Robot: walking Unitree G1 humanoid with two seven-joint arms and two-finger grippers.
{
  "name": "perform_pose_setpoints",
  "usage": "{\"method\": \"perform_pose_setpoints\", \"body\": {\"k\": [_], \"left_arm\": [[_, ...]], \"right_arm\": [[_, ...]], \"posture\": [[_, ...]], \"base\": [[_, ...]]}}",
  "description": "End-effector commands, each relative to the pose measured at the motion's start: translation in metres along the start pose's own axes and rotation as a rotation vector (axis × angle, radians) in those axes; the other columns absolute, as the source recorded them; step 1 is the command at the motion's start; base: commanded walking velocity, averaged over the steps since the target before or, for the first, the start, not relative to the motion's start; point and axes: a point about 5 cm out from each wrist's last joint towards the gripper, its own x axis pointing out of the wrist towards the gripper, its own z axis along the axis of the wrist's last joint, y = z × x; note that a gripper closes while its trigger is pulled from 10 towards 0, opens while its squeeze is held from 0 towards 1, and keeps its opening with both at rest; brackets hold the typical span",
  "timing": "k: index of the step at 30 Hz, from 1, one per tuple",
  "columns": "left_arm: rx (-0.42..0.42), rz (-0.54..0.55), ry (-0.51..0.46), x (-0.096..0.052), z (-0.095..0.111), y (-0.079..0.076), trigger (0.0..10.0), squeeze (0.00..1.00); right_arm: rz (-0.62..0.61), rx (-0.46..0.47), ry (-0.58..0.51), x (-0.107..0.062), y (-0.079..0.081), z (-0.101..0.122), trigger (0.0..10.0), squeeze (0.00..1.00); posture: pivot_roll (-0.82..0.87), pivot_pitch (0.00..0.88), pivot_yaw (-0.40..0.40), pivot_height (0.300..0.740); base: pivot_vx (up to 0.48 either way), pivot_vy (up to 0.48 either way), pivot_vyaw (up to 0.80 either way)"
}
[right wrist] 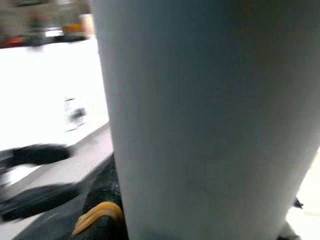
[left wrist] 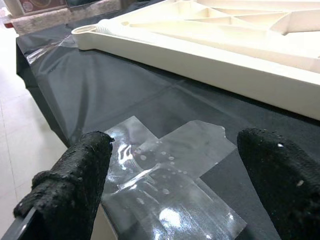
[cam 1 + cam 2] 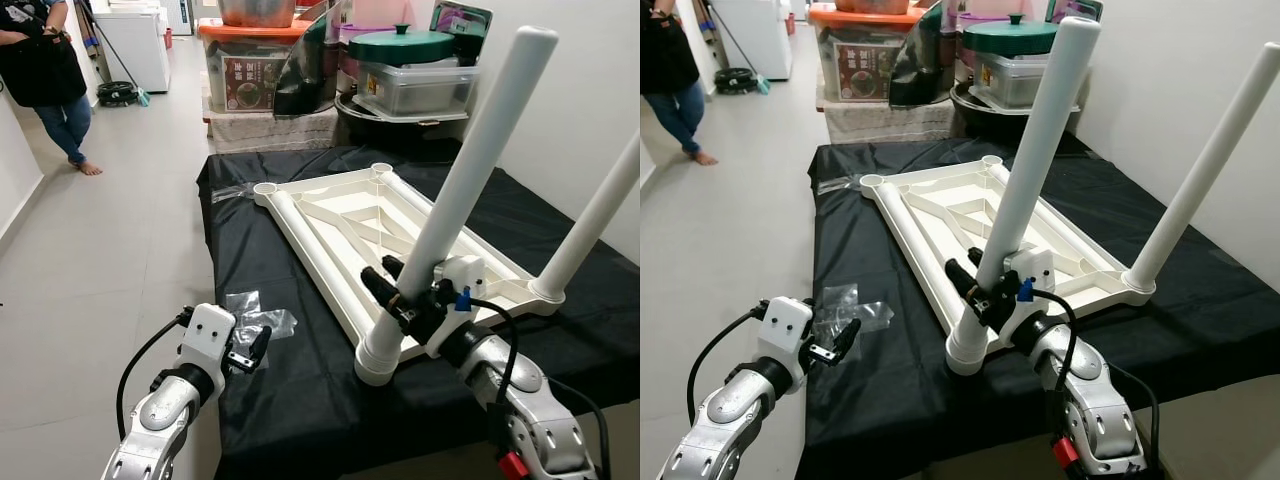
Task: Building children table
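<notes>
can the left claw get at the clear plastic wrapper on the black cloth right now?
Probably yes. The left claw hangs open just over the clear plastic wrapper on the black cloth, nothing between its fingers and the wrapper. The flat film may be hard to pinch.

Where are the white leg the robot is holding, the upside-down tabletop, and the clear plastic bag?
white leg (image 3: 470,170), left eye view, mid-shaft.
tabletop (image 3: 330,285), left eye view, near rim.
plastic bag (image 2: 165,185), left wrist view, its middle.
</notes>
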Motion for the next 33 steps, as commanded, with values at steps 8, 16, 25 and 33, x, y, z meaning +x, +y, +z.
{"method": "perform_pose_setpoints", "body": {"k": [8,16,25,33], "left_arm": [[-0.005,-0.01,0.018,-0.001,-0.007,-0.002,10.0,0.0],[-0.001,0.002,0.018,-0.002,-0.008,-0.002,10.0,0.0],[-0.001,0.003,0.021,-0.002,-0.008,-0.002,10.0,0.0],[0.004,0.006,0.015,0.0,-0.007,0.0,10.0,0.0]], "right_arm": [[0.408,0.149,0.257,0.002,0.032,-0.041,10.0,0.0],[0.371,0.133,0.245,0.009,0.021,-0.042,10.0,0.0],[0.183,0.2,0.18,0.01,0.017,-0.054,10.0,0.0],[-0.101,0.152,0.196,0.011,0.007,-0.067,10.0,0.0]], "posture": [[0.08,0.0,-0.078,0.74],[0.09,0.0,-0.09,0.74],[0.08,0.0,-0.079,0.74],[0.07,0.0,-0.071,0.74]], "base": [[0.0,0.0,0.0],[0.0,0.0,0.0],[0.0,0.0,0.0],[0.0,0.0,0.0]]}}
